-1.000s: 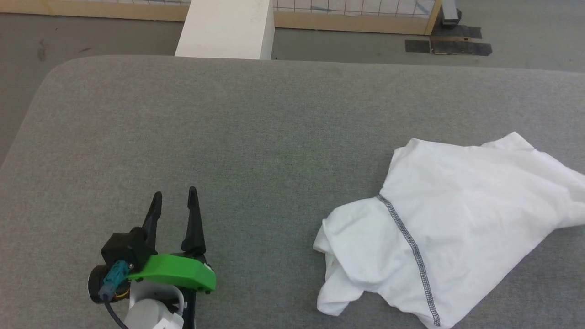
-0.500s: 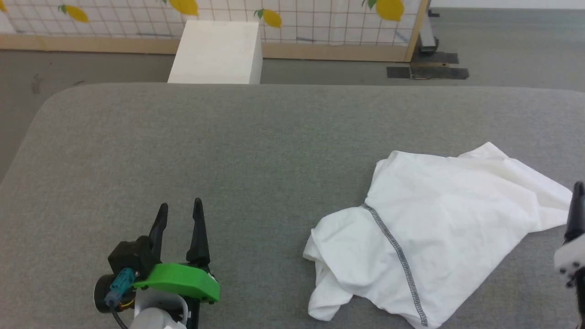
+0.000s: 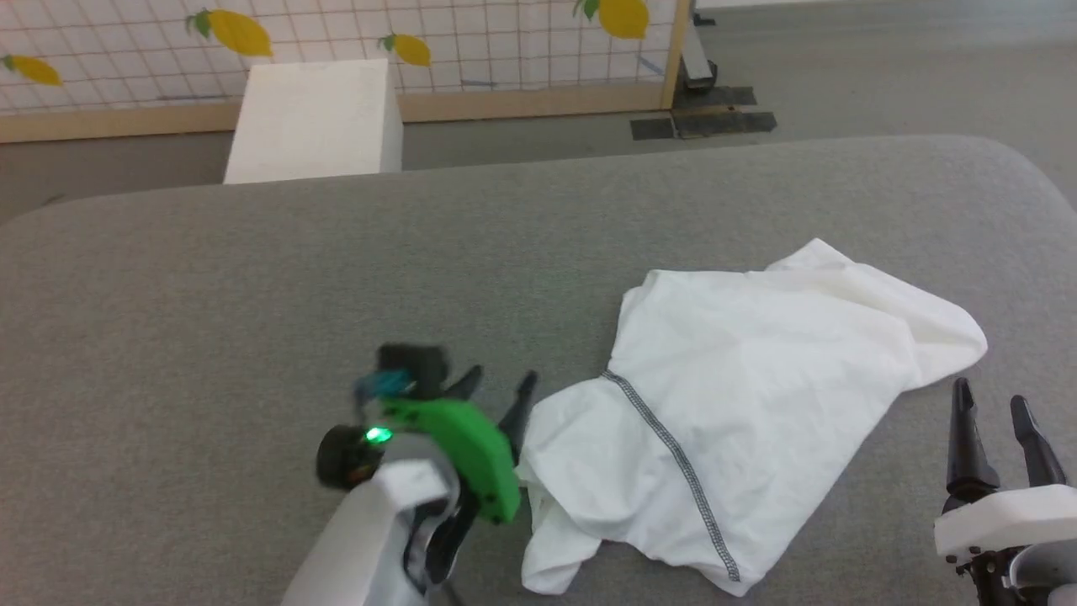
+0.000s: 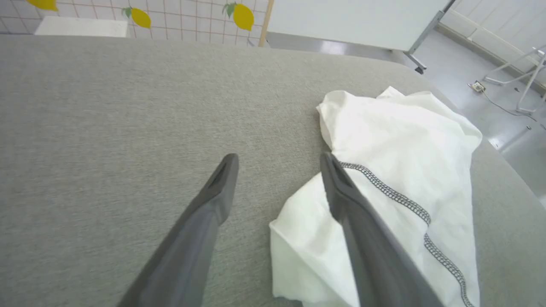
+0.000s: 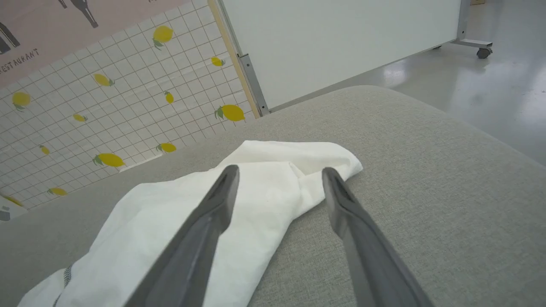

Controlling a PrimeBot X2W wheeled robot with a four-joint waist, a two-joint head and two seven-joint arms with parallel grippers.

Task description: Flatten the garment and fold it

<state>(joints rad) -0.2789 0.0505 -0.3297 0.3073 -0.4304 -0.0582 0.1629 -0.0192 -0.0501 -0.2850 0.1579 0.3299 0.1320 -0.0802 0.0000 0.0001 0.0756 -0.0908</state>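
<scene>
The garment (image 3: pixel 740 396) lies crumpled on the grey padded table (image 3: pixel 252 278), right of centre, a dark zigzag seam (image 3: pixel 673 459) running down its front. My left gripper (image 3: pixel 498 383) is open at the garment's left edge, fingers pointing up and to the right. From the left wrist camera the garment (image 4: pixel 409 162) spreads to the right of my open left gripper (image 4: pixel 277 162), whose right finger overlaps the cloth's edge. My right gripper (image 3: pixel 991 406) stands open just below the garment's right corner. Through the right wrist camera, the open right gripper (image 5: pixel 277 172) hovers above the garment's corner (image 5: pixel 298 166).
A rigid white box (image 3: pixel 311 122) stands on the floor beyond the table's far edge. Behind it runs a grid screen with yellow lemons (image 3: pixel 471 34). The table's right corner is rounded (image 3: pixel 1018 164). Grey floor lies beyond it (image 5: pixel 490 89).
The head camera has turned right and lifted. My left gripper has travelled right to the garment's left edge. My right gripper has come into view below the garment's right corner, open.
</scene>
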